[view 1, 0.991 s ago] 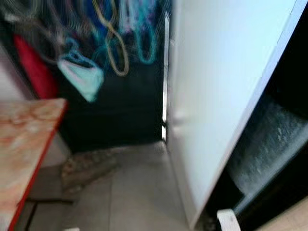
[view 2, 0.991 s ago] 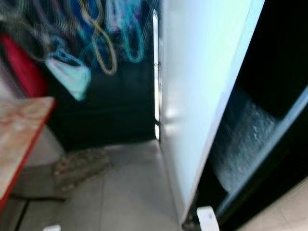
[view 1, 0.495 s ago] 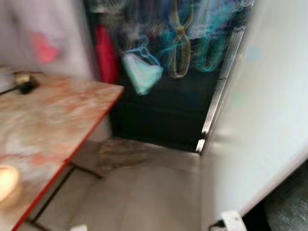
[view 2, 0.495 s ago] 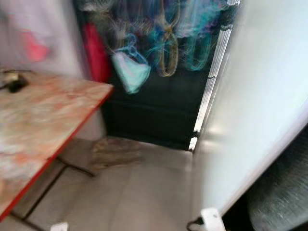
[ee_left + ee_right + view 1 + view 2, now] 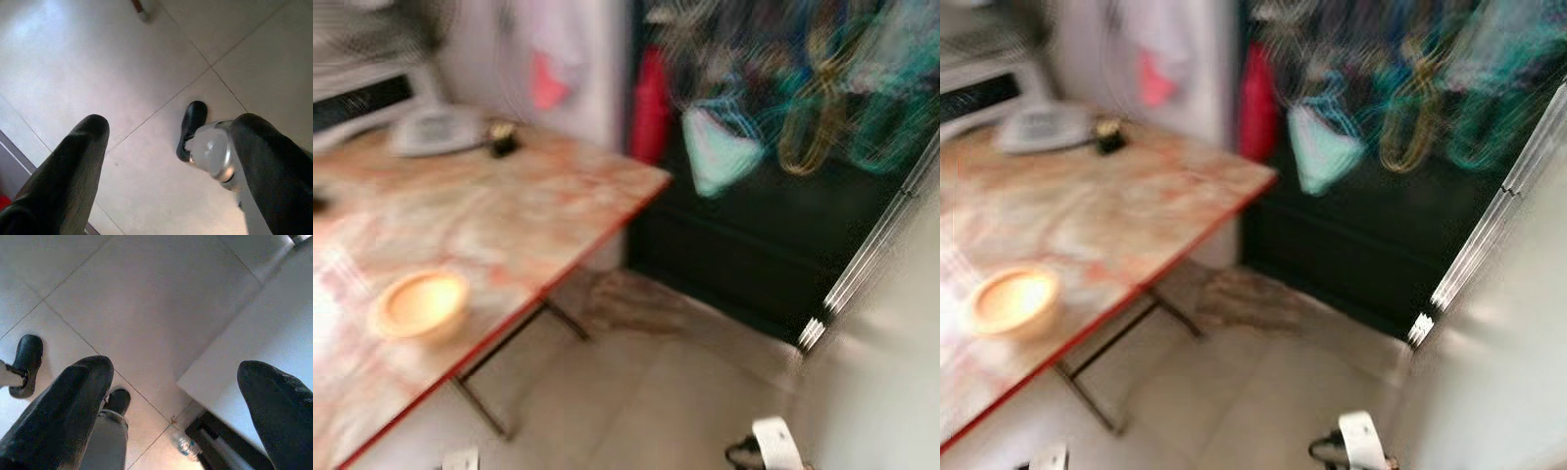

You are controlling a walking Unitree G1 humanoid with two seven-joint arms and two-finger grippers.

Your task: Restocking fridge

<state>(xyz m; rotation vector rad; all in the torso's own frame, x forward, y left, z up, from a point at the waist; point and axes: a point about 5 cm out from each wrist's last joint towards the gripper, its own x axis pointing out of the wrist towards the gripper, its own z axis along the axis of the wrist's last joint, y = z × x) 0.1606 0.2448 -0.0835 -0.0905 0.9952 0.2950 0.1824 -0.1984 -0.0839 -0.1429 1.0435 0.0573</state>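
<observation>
The eye views are blurred. The fridge's white door [image 5: 891, 372] fills the right edge of them. Both arms hang low over the tiled floor. In the left wrist view my left gripper [image 5: 171, 127] is open with nothing between its fingers, above my black foot [image 5: 193, 127]. In the right wrist view my right gripper [image 5: 176, 369] is also open and holds nothing; the white fridge panel [image 5: 274, 333] lies beyond it, with what looks like a small clear bottle [image 5: 186, 446] on the floor by its lower corner.
A marble-patterned table [image 5: 509, 225] with a red edge stands on the left, bearing an orange bowl [image 5: 419, 304], a pale grey device [image 5: 435, 129] and a small dark object [image 5: 502, 142]. Hangers and a teal bag [image 5: 720, 157] hang ahead over a dark opening. A mat [image 5: 626, 299] lies on the floor.
The camera has swung to the left: the fridge door has slid to the right edge and the table with its bowl has come far into view.
</observation>
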